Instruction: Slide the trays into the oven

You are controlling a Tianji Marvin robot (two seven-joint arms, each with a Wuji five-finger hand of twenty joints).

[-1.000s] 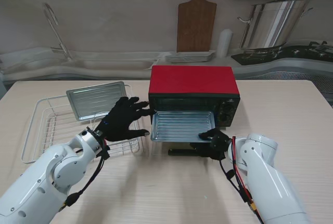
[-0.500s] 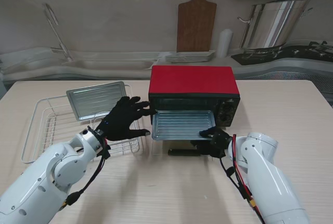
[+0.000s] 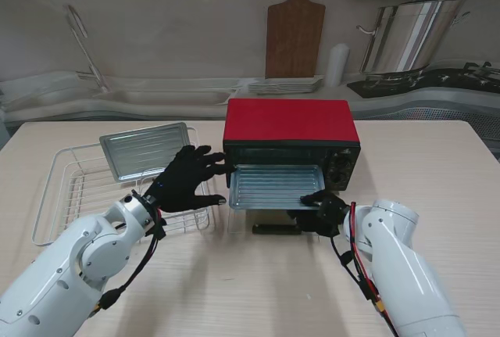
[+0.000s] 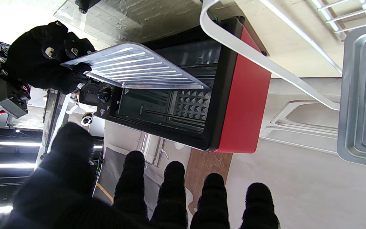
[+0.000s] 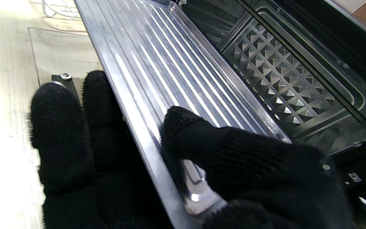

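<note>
The red oven point(image 3: 291, 122) stands mid-table with its glass door point(image 3: 269, 218) folded down. A ribbed metal tray point(image 3: 275, 186) sticks partly out of the oven mouth. My right hand point(image 3: 323, 209) is shut on the ribbed tray's point(image 5: 157, 73) near right corner, thumb on top and fingers point(image 5: 59, 127) underneath. My left hand point(image 3: 187, 178) is open with fingers spread, hovering by the oven's left front corner point(image 4: 233, 95), touching nothing. A second tray point(image 3: 144, 150) leans in the wire rack point(image 3: 58, 196) and also appears in the left wrist view point(image 4: 364, 95).
A wooden cutting board point(image 3: 294, 32), a stack of plates point(image 3: 285, 85) and a steel pot point(image 3: 406, 36) stand on the counter behind the table. A sink faucet point(image 3: 82, 40) is at the back left. The oven knobs point(image 3: 341, 166) face me on its right side.
My right hand has pushed the ribbed tray a little deeper into the oven, away from me. The left hand has stayed where it was.
</note>
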